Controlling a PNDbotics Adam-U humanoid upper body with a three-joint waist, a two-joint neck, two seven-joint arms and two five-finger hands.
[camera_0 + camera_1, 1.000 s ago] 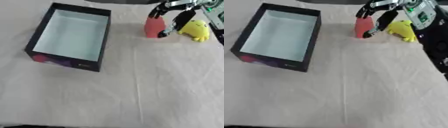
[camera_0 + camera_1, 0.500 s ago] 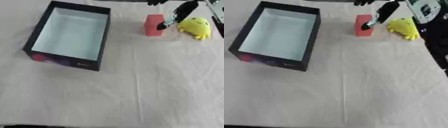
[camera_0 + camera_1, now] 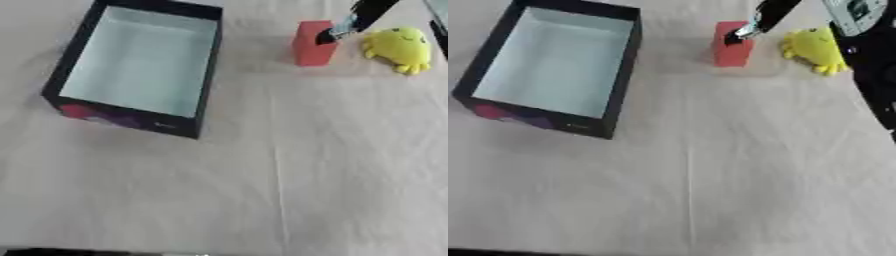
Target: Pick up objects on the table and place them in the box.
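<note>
Red block stands upright, upper centre, unheld; yellow soft toy just beside it, upper right. Box upper left, nothing in it. Right hand enters from right edge; only one dark finger shows, tip at block's top, so spread of the hand cannot be told. Left hand unseen. Risk: a single-finger touch may tip the block or nudge it into the toy.
</note>
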